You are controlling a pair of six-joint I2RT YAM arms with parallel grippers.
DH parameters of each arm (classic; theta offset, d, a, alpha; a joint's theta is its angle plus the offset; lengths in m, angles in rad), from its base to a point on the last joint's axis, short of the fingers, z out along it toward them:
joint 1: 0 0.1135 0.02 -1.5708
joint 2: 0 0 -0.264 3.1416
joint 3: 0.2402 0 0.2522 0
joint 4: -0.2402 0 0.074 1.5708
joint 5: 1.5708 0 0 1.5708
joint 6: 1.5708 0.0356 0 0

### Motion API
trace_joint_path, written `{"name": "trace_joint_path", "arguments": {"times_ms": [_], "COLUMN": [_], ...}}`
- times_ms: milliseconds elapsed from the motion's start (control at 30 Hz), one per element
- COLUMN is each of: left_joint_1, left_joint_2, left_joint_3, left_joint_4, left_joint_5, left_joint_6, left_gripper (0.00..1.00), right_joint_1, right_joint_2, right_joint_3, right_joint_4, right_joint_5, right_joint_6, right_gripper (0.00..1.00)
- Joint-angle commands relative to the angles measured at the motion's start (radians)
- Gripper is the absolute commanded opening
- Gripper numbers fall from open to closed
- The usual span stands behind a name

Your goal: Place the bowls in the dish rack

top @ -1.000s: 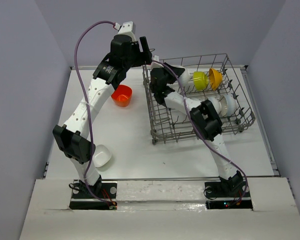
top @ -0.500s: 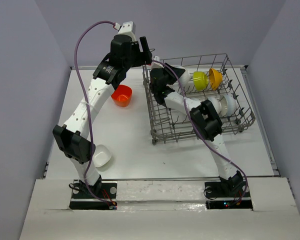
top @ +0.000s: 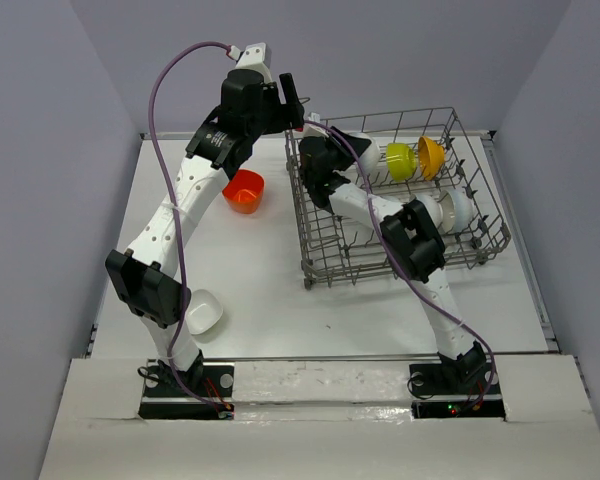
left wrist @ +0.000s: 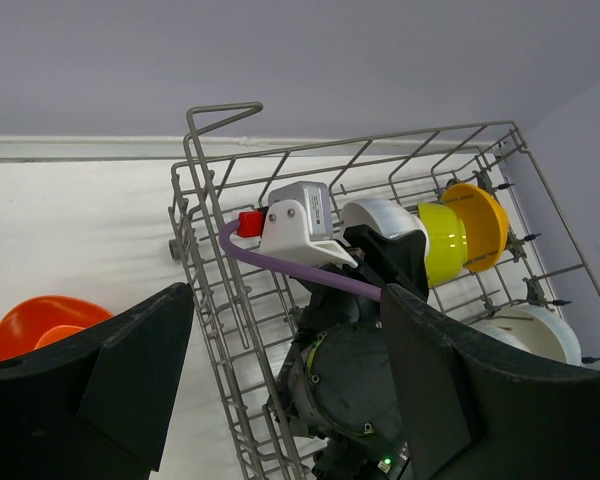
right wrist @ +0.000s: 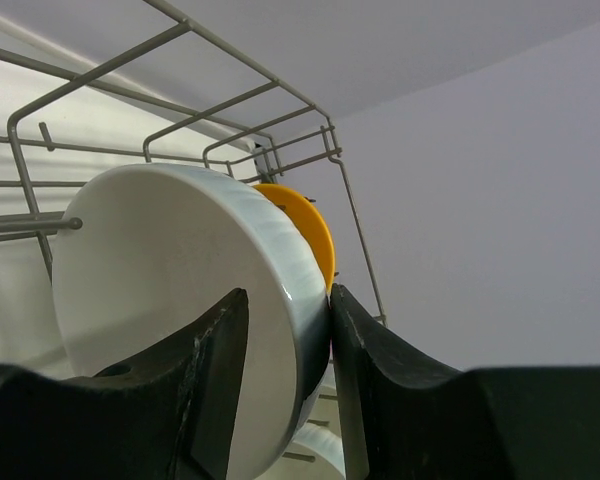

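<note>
The grey wire dish rack (top: 310,240) stands at the right of the table. My right gripper (top: 352,146) reaches into its back left part. It holds a white bowl (right wrist: 170,300) on edge by the rim, one finger inside and one against the outer wall. Beside that bowl stand a lime green bowl (top: 398,162) and an orange-yellow bowl (top: 431,157), with two white bowls (top: 450,210) further in. A red-orange bowl (top: 244,190) and a white bowl (top: 204,312) lie on the table. My left gripper (top: 292,98) hangs open and empty above the rack's back left corner.
The left wrist view looks down on the rack's wire wall (left wrist: 215,175), the right arm's wrist (left wrist: 360,380) and the red-orange bowl (left wrist: 35,325). The table's back wall runs close behind the rack. The right arm's elbow (top: 412,240) lies over the rack's front half.
</note>
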Motion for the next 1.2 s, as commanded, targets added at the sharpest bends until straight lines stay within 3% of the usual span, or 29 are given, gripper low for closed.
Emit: {"name": "trace_joint_path", "arguments": {"times_ms": [0,567,1167], "left_joint_1": [0.0,-0.001,-0.004], "left_joint_2": [-0.027,-0.029,-0.027], "left_joint_3": [0.044,0.044,0.044], "left_joint_4": [0.02,0.023,0.025], "left_joint_5": [0.01,0.01,0.007], "left_joint_6": [0.009,0.006,0.004], "left_gripper": [0.84,0.84,0.84], "right_joint_1": [0.071,0.08,0.08], "right_joint_2": [0.057,0.039,0.001], "right_joint_3": [-0.043,0.055,0.092], "right_joint_4": [-0.184,-0.492,-0.615], "right_joint_5": [-0.105,-0.236,-0.325], "right_joint_6": [0.148,0.403,0.559], "right_gripper": [0.44,0.5,0.54]}}
